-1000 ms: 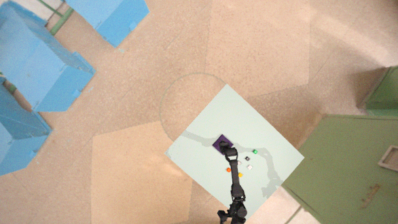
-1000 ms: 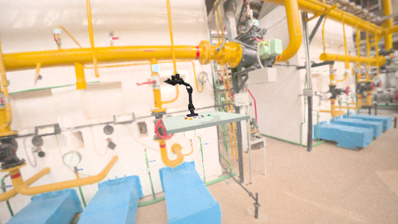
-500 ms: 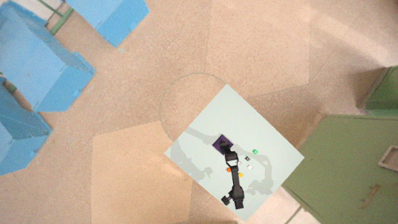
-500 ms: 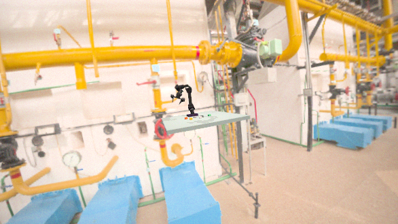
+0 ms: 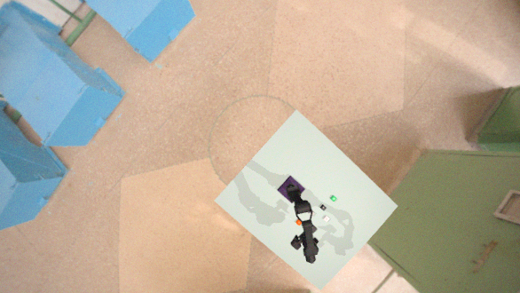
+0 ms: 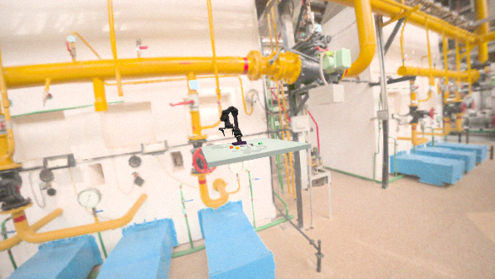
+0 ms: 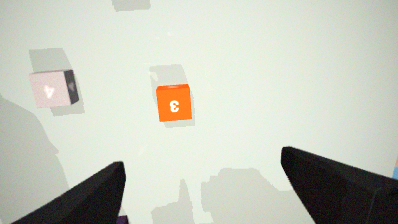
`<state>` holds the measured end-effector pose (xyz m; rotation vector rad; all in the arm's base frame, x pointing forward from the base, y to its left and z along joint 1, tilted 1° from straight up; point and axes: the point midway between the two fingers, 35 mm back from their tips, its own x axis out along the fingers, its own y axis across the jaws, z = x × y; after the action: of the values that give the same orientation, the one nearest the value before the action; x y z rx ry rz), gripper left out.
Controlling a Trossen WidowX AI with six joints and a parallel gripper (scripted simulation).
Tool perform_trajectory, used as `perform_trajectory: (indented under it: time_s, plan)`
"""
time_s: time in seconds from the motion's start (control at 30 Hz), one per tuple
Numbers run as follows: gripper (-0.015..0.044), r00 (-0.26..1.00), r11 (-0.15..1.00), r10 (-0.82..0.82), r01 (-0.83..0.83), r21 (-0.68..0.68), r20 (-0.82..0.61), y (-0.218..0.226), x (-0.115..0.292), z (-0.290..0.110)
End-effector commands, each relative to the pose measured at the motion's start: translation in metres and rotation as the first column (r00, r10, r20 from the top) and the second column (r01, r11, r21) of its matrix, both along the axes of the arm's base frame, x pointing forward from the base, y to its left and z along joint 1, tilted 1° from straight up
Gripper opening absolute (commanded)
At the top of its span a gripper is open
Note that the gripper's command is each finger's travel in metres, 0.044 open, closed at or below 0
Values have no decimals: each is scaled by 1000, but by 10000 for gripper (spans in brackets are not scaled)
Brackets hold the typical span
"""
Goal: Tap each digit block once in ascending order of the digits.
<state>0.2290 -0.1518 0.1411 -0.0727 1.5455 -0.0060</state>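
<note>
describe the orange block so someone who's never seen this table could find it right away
Start at the pale green table and find the black arm on its purple base plate. The orange block lies beside the arm's forearm, on the side away from the green, dark and white blocks. It alone is orange, printed with a 3.

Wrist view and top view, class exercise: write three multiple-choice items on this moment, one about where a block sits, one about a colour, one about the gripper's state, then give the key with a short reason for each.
1. In the wrist view, the pale block marked 4 lies where from the orange block?
A. left
B. right
C. on top

2. Which colour is the block marked 3?
A. green
B. orange
C. black

3. The gripper is:
A. shut on the orange block
B. shut, empty
C. open, empty

Key: 1 A, it sits near the left edge. 2 B, the 3 is printed on orange. 3 C, both fingers stand wide apart, short of the block.
</note>
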Motion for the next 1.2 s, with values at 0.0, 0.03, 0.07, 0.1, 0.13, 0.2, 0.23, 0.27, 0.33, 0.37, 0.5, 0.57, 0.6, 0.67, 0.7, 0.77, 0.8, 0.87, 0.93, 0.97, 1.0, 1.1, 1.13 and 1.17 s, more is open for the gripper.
perform_trajectory:
  time_s: [0.0, 0.03, 0.07, 0.1, 0.13, 0.2, 0.23, 0.27, 0.33, 0.37, 0.5, 0.57, 0.6, 0.67, 0.7, 0.77, 0.8, 0.87, 0.93, 0.97, 1.0, 1.1, 1.13, 1.17]
  plan:
    - [400, 1000, 1000, 8, -8, 19, -13, 4, -2, -3]
    - [400, 1000, 1000, 8, -8, 19, -13, 4, -2, -3]
    - [400, 1000, 1000, 8, -8, 19, -13, 4, -2, -3]
    - [400, 1000, 1000, 8, -8, 19, -13, 4, -2, -3]
    - [400, 1000, 1000, 8, -8, 19, -13, 4, -2, -3]
    - [400, 1000, 1000, 8, -8, 19, -13, 4, -2, -3]
    - [400, 1000, 1000, 8, -8, 19, -13, 4, -2, -3]
    - [400, 1000, 1000, 8, -8, 19, -13, 4, -2, -3]
    - [400, 1000, 1000, 8, -8, 19, -13, 4, -2, -3]
    - [400, 1000, 1000, 8, -8, 19, -13, 4, -2, -3]
    - [400, 1000, 1000, 8, -8, 19, -13, 4, -2, -3]
    - [400, 1000, 1000, 8, -8, 19, -13, 6, -1, -3]
    - [400, 1000, 1000, 8, -8, 20, -13, 12, 1, -3]
    - [400, 1000, 1000, 8, -8, 23, -12, 35, 10, -3]
    - [400, 1000, 1000, 8, -8, 24, -11, 48, 14, -4]
    - [400, 1000, 1000, 8, -8, 27, -11, 74, 19, -4]
    - [400, 1000, 1000, 8, -8, 28, -10, 87, 21, -5]
    - [400, 1000, 1000, 8, -8, 30, -10, 111, 22, -5]
    - [400, 1000, 999, 8, -8, 31, -10, 119, 22, -5]
    - [400, 1000, 999, 8, -8, 31, -10, 119, 22, -5]
    - [400, 1000, 999, 8, -8, 31, -10, 119, 22, -5]
    - [400, 1000, 999, 8, -8, 31, -10, 119, 22, -5]
    - [400, 1000, 999, 8, -8, 31, -10, 119, 22, -5]
    - [400, 1000, 999, 8, -8, 31, -10, 119, 22, -5]
